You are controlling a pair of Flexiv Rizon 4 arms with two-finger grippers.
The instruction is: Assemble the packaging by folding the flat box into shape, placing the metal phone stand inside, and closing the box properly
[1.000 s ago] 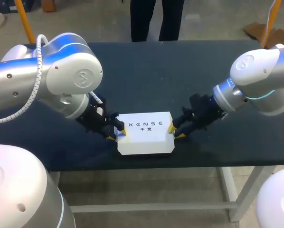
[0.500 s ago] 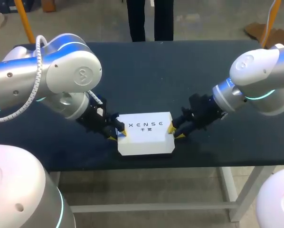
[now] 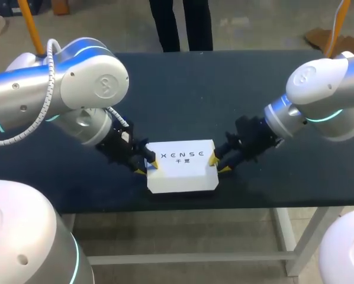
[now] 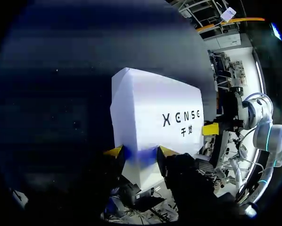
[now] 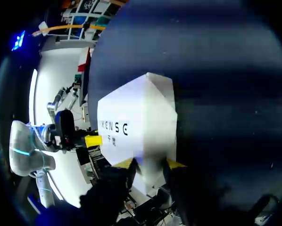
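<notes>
I count one box (image 3: 182, 168), one table (image 3: 183, 94) and my two arms, each ending in one gripper with two yellow-tipped fingers. The box is white and folded into a closed, flat-topped block with crisp edges, and it has a line of dark lettering (image 3: 181, 155) across its lid with smaller marks beneath. It sits on the dark table in the middle of my reach, close to the near edge, with its long side running across in front of me. My left arm (image 3: 76, 89) comes in from the left and puts the left gripper (image 3: 145, 168) at the box's left end. My right arm (image 3: 325, 89) mirrors it, with the right gripper (image 3: 218, 164) at the right end. From overhead, each gripper shows one yellow tip on the lid near the end and the other lower, by the end wall. In the left wrist view the box's end fills the gap between my own fingers (image 4: 113, 150), which stand partway apart with both tips touching white card, so I read that jaw as clamped on the box. The right wrist view shows the same: the fingers (image 5: 175, 164) are spread to about the thickness of the box's end and press it from two sides. Each wrist camera also catches a yellow tip of the other gripper at the far end of the box.
</notes>
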